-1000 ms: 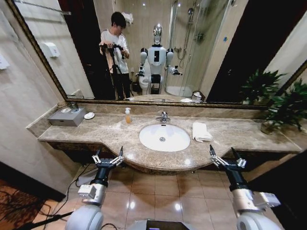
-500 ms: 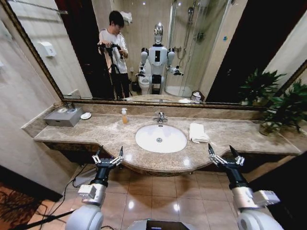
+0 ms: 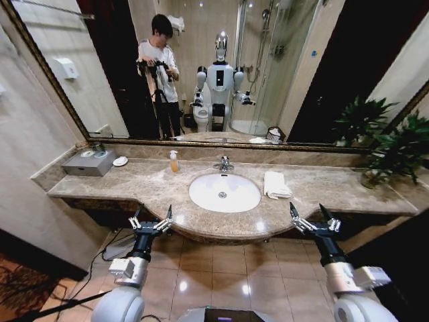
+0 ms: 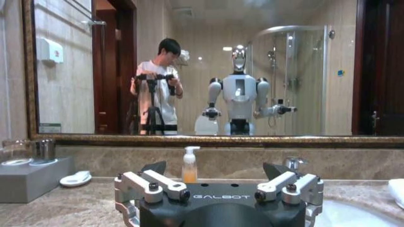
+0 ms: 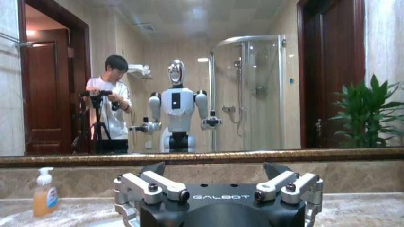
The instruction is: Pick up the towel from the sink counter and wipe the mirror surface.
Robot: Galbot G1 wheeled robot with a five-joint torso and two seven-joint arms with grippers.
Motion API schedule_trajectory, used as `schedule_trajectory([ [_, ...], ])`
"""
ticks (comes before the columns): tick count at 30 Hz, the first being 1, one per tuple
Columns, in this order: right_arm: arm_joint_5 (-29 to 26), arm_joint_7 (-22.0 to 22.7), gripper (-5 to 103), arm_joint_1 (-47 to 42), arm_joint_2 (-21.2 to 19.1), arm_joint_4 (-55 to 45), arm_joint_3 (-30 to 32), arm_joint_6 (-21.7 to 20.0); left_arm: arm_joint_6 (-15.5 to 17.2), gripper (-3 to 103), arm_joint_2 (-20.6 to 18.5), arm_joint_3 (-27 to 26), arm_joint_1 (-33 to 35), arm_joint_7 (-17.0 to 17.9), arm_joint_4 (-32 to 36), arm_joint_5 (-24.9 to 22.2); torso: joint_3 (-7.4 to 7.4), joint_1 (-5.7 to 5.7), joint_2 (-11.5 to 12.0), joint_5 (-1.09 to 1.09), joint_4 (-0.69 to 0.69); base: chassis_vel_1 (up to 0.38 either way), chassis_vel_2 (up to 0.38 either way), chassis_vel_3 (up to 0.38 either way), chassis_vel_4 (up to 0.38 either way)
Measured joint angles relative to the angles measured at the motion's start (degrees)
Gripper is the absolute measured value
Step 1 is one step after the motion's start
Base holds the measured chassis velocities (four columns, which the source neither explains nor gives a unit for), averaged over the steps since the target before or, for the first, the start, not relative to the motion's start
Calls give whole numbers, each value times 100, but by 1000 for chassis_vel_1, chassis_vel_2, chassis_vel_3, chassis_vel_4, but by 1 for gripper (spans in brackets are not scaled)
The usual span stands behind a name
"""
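While both grippers, left gripper [image 3: 151, 223] and right gripper [image 3: 312, 220], hang spread wide before the sink counter [image 3: 134, 188], we note the towel [image 3: 277, 184] beside the basin [image 3: 224, 193]; a misjudged reach risks pushing it in.

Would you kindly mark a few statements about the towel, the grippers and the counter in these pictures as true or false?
1. The towel lies on the sink counter, on the robot's right of the basin. True.
2. The right gripper holds the towel. False: it is open and empty, in front of the counter.
3. The left gripper is open. True.
4. The soap bottle stands inside the basin. False: it stands on the counter near the mirror.
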State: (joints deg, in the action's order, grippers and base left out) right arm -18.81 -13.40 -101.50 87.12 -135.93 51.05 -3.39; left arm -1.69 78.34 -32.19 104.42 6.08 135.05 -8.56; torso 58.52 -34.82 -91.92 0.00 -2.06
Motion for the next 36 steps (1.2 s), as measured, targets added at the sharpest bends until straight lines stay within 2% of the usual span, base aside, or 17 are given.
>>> schedule_trajectory([
  [19, 7, -154, 100, -213, -32, 15, 12, 144, 0, 100, 0, 0, 0, 0, 0, 0, 0, 0, 0, 0, 0, 136, -135, -140, 147],
  [36, 101, -221, 100, -145, 33, 176, -237, 201, 0, 100, 0, 0, 1, 0, 0, 0, -1, 3, -1, 0, 0, 131, -129, -124, 125],
])
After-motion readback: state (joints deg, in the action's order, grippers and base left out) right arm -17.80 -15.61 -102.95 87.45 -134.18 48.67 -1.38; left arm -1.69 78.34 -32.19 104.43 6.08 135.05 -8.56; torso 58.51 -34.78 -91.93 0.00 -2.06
